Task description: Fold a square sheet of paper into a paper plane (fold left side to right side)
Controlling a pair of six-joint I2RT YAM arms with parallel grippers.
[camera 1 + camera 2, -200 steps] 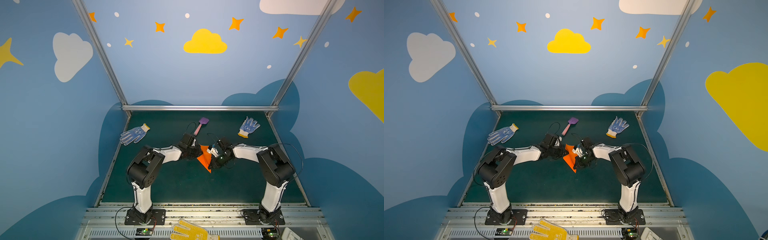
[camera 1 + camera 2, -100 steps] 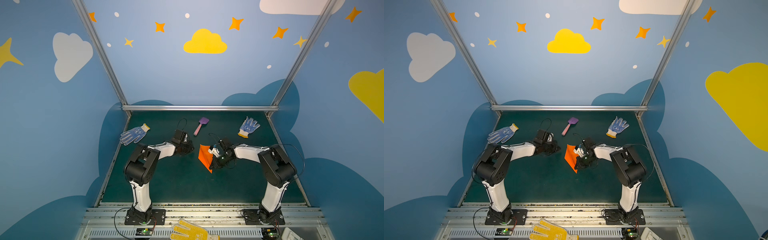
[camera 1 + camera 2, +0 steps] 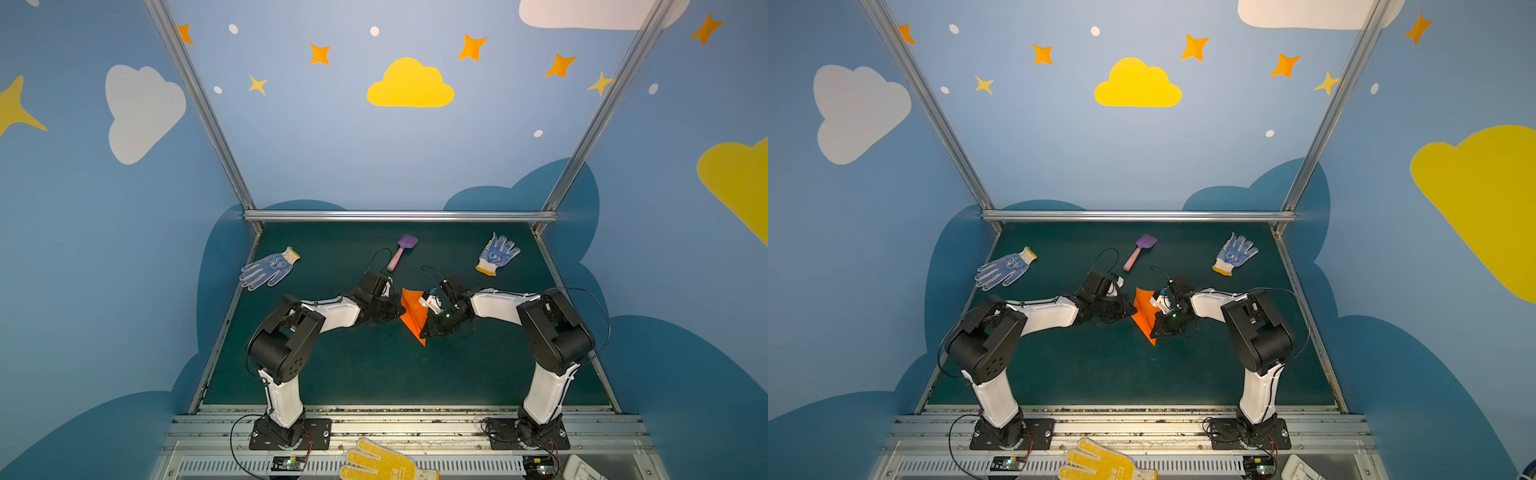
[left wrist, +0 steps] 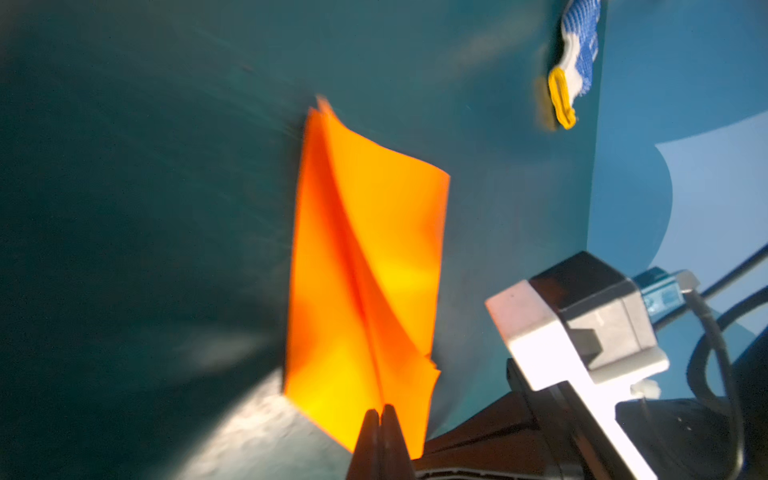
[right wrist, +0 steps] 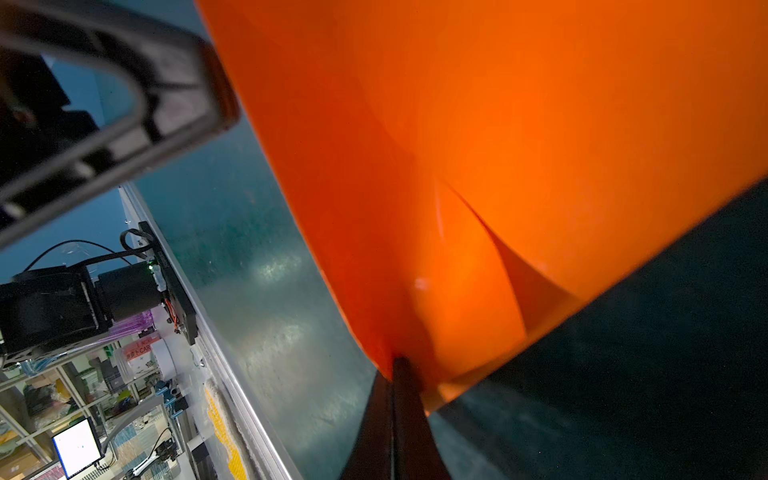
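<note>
The square sheet of paper (image 3: 411, 313) (image 3: 1144, 316) is folded into a bright-orange pointed shape with creased flaps, its tip toward the front, mid-table between both grippers. It stands partly raised off the mat in the left wrist view (image 4: 365, 257). My right gripper (image 3: 423, 333) (image 3: 1154, 332) (image 5: 395, 365) is shut on the paper's (image 5: 498, 145) right edge. At the left edge, my left gripper (image 3: 399, 309) (image 3: 1133, 309) (image 4: 380, 409) is shut, its tips against the paper. I cannot see any paper between them.
A purple-headed pink spatula (image 3: 401, 249) lies behind the grippers. Blue dotted gloves lie at back left (image 3: 268, 270) and back right (image 3: 496, 255) (image 4: 575, 62). A yellow glove (image 3: 380, 463) rests on the front rail. The right wrist camera block (image 4: 582, 324) is close beside the paper.
The left gripper drew away to the left half a second ago and is now back at the paper's left edge. The right gripper has kept its hold; the paper barely shifted.
</note>
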